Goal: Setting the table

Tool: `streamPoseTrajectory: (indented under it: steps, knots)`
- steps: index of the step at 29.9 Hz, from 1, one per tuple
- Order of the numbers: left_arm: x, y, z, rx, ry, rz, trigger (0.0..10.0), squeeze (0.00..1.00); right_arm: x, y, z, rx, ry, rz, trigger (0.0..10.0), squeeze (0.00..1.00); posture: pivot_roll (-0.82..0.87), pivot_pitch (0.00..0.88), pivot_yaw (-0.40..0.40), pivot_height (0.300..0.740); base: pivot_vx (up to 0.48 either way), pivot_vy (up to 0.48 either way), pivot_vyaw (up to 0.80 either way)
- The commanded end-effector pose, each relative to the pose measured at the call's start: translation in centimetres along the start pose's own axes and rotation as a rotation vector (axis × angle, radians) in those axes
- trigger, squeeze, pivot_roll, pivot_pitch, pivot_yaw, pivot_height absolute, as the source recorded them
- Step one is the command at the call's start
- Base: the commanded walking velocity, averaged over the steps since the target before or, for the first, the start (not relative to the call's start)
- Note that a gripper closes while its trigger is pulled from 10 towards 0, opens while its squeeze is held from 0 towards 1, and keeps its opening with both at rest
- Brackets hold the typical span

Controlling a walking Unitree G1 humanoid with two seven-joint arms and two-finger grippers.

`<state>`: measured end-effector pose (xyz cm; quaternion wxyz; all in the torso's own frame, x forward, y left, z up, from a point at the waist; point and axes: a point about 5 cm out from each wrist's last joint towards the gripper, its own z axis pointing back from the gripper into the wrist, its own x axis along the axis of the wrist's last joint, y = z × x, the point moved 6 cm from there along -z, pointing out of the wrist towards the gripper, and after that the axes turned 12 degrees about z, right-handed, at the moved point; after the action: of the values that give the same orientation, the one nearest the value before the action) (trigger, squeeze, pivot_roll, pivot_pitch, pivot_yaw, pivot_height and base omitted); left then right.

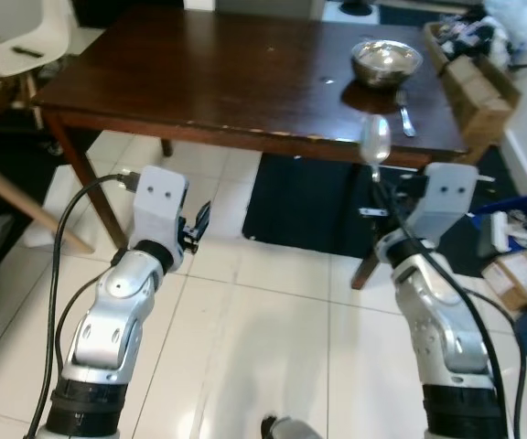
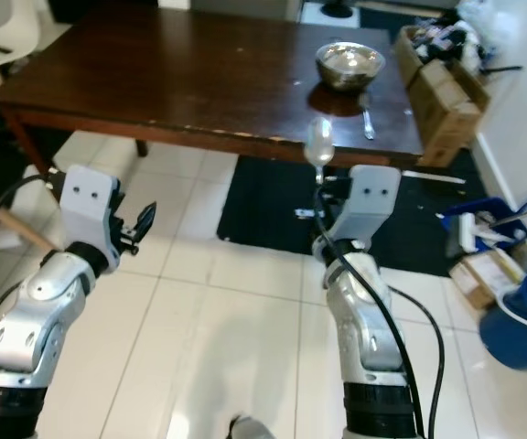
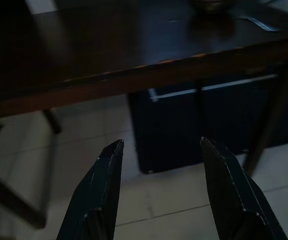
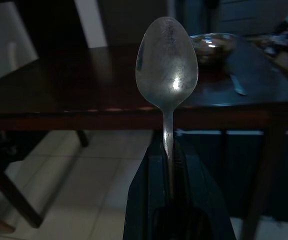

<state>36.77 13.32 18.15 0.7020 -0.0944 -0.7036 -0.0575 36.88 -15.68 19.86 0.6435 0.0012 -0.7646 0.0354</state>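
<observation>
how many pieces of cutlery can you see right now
2. A spoon is held upright in the right gripper, short of the table's near edge. Another utensil lies on the table beside the metal bowl; its type is unclear.

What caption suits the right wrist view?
Right gripper holds a spoon upright before the dark table.

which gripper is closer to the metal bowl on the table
Right. The right gripper, shut on a spoon, is just short of the table edge almost straight in front of the metal bowl. The left gripper, open, hangs over the floor, far off to the bowl's left.
</observation>
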Motion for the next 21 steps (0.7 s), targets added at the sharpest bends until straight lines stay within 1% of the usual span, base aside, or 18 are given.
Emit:
streamPoseTrajectory:
  steps: [1,16,17,21]
  knots:
    - [-0.67,0.03,0.11,0.0,0.02,-0.001,10.0,0.0,-0.16,-0.01,0.11,0.0,0.006,-0.004,10.0,0.0,-0.13,0.03,0.045,0.74,0.0,0.0,-0.8]
    - [-0.69,0.0,0.14,0.001,0.021,0.002,10.0,0.0,-0.2,0.08,0.15,0.002,0.008,-0.004,10.0,0.0,-0.13,0.038,0.044,0.74,0.0,0.0,-0.8]
    - [-0.67,0.01,0.15,0.002,0.021,0.002,10.0,0.0,-0.17,0.09,0.16,0.003,0.007,-0.004,10.0,0.0,-0.13,0.042,0.044,0.74,0.0,0.0,-0.51]
    - [-0.66,0.06,0.16,0.006,0.021,0.003,10.0,0.0,-0.12,0.28,0.19,0.014,0.003,-0.015,10.0,0.0,-0.13,0.042,0.044,0.74,0.0,0.0,0.0]
